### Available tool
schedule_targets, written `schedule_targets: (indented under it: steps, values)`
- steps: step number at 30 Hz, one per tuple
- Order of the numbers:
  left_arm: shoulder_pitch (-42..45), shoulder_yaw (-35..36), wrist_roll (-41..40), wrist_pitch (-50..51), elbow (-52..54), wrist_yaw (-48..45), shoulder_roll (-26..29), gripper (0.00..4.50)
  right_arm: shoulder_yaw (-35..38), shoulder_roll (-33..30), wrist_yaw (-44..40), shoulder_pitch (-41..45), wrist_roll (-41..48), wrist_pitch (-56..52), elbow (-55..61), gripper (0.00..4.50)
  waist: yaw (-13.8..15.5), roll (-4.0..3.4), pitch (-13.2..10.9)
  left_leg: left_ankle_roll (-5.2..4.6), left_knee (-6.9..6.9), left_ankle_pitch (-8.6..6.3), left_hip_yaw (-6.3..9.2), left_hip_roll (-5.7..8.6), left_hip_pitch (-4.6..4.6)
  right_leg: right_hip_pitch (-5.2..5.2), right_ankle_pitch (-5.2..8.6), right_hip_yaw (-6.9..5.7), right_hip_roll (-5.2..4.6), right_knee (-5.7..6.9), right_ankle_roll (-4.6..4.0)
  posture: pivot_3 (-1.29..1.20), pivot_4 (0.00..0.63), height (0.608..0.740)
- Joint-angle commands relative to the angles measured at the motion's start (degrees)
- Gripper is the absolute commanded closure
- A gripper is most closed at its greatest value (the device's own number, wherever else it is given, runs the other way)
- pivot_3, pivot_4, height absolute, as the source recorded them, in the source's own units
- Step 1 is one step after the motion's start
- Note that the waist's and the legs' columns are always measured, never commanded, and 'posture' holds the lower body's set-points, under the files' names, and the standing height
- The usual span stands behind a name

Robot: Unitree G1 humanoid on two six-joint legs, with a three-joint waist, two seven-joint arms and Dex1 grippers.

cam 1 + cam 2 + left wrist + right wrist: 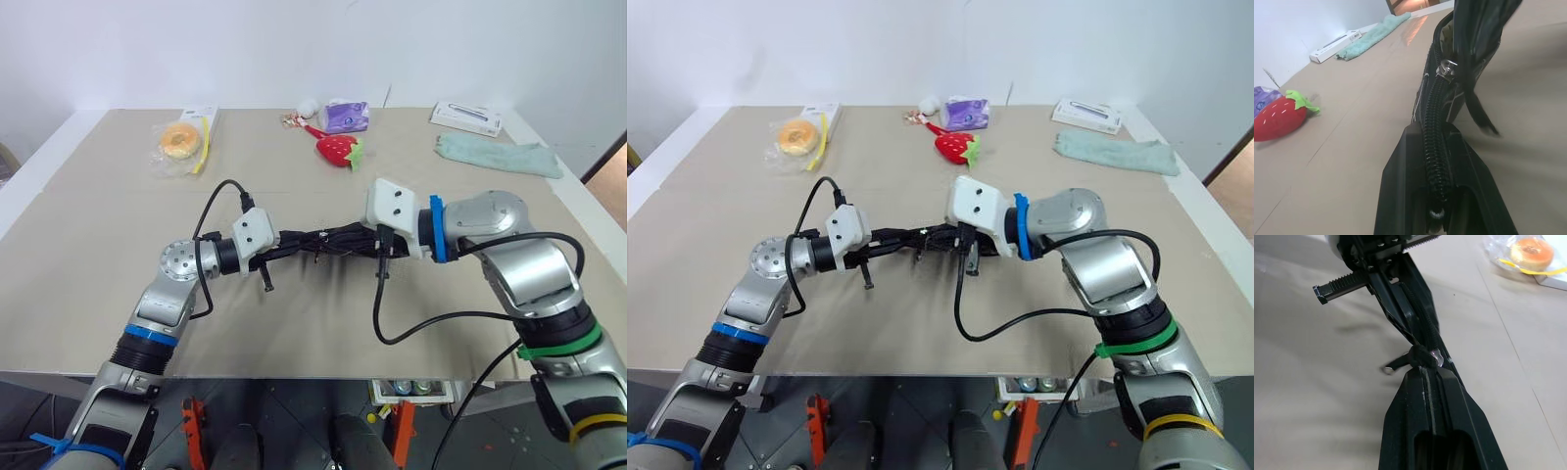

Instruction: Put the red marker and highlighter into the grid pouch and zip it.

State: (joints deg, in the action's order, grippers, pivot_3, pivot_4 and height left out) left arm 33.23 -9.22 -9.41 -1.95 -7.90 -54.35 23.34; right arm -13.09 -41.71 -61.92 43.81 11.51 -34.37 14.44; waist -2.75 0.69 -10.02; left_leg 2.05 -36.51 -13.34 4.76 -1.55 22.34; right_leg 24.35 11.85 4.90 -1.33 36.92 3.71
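The grid pouch [323,240] hangs stretched between my two grippers a little above the table, seen edge-on as a dark strip. My left gripper [1434,147] is shut on one end of the pouch, clamping the zipper edge. The silver zipper slider [1447,66] sits further along that edge. From the other side, my right gripper [1425,369] is shut on the black zipper pull cord [1421,356] at the slider. The red marker and the highlighter are hidden.
At the back of the tan table [98,294] lie a red strawberry toy [338,149], a purple packet [346,117], a bagged donut [180,140], a folded pale-green cloth [495,154] and a white box [466,118]. Black cables loop from both wrists.
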Motion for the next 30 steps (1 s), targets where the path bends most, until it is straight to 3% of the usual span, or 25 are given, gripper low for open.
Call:
schedule_targets:
  steps: [1,17,25,30]
  values:
    - [0.2,1.1,-1.1,-0.1,2.4,0.2,0.3,4.50,6.5,-4.8,-0.6,-1.6,1.3,0.5,-0.7,4.46,0.1,0.00,0.0,0.00,0.00,0.00,0.00,0.00,0.00,0.00,0.01,0.00,0.00,0.00,0.01,0.00,0.150,0.739]
    - [0.2,1.0,-1.3,0.1,2.2,0.0,0.4,4.50,19.4,-17.5,0.3,-13.1,3.9,0.0,-3.8,4.46,0.0,0.04,0.0,-0.01,-0.01,0.00,-0.05,0.01,-0.03,-0.02,0.02,0.05,0.01,0.00,0.01,0.00,0.150,0.739]
    - [0.3,1.0,-1.4,0.1,2.1,-0.2,0.6,4.50,20.8,-19.2,1.5,-14.3,3.8,0.3,-5.6,4.46,0.0,0.04,0.0,-0.01,0.01,0.00,-0.08,0.01,-0.08,-0.02,0.02,0.08,0.02,0.01,0.01,0.00,0.150,0.739]
    - [0.3,0.9,-1.4,0.4,2.3,-0.4,0.5,4.50,20.7,-16.8,2.5,-12.8,6.0,-0.2,-4.3,4.46,0.0,0.04,0.0,0.00,0.00,0.00,-0.09,0.01,-0.07,-0.02,0.02,0.09,0.01,0.00,0.03,0.00,0.150,0.739]
